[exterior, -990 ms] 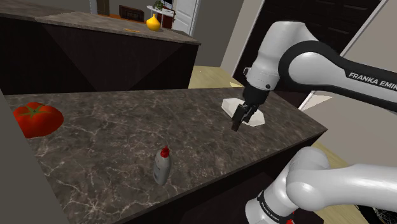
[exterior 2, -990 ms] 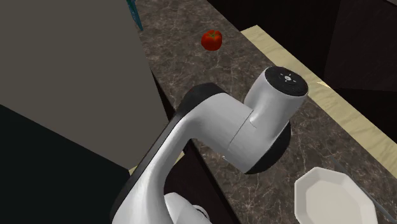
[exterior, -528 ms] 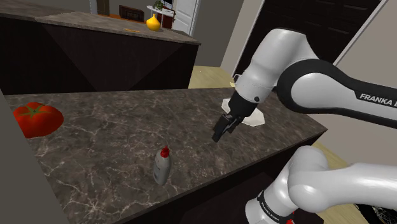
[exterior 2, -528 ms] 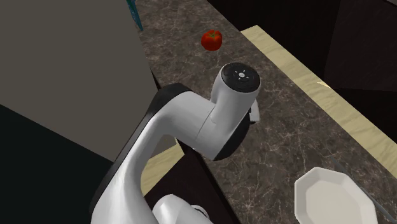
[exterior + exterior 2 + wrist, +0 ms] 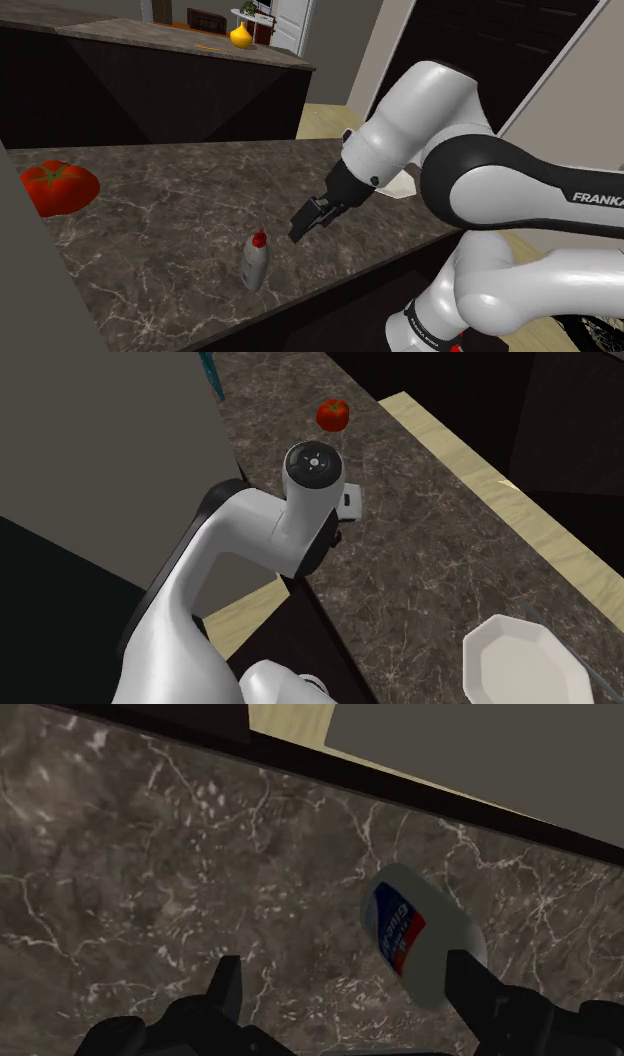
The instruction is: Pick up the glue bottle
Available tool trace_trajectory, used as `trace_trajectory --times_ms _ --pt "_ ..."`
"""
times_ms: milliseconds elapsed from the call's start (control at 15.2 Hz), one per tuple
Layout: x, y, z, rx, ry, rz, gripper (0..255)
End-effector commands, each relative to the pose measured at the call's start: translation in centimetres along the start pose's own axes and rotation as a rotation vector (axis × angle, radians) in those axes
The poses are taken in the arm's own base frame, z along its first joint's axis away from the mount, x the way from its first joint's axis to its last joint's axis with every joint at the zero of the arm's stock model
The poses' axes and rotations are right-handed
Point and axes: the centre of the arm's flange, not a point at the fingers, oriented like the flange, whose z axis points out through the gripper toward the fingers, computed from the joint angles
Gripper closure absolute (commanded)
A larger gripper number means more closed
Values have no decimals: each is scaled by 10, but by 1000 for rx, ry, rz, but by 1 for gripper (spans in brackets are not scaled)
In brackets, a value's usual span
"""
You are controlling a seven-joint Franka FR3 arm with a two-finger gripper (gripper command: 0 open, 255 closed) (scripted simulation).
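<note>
The glue bottle (image 5: 420,939) just ahead of the black gripper (image 5: 298,230) is pale grey with a red cap and a blue-and-red label, its lettering seemingly white. The counter (image 5: 180,200) beneath is dark brown, white-veined marble.

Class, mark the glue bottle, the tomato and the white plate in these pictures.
glue bottle (image 5: 254,266), shoulder view, on its pale body.
tomato (image 5: 60,189), shoulder view, on its red skin.
white plate (image 5: 520,667), second exterior view, on its bare middle.
</note>
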Motion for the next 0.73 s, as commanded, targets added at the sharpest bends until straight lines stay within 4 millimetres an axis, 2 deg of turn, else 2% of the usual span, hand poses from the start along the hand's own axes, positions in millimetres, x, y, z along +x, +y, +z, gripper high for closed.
trace_trajectory --times_ms 0,264,660 --pt "-4 -21 9 28 38 5 0" --pt "-6 -65 20 78 108 11 0" --pt "-12 -62 46 81 113 11 0"
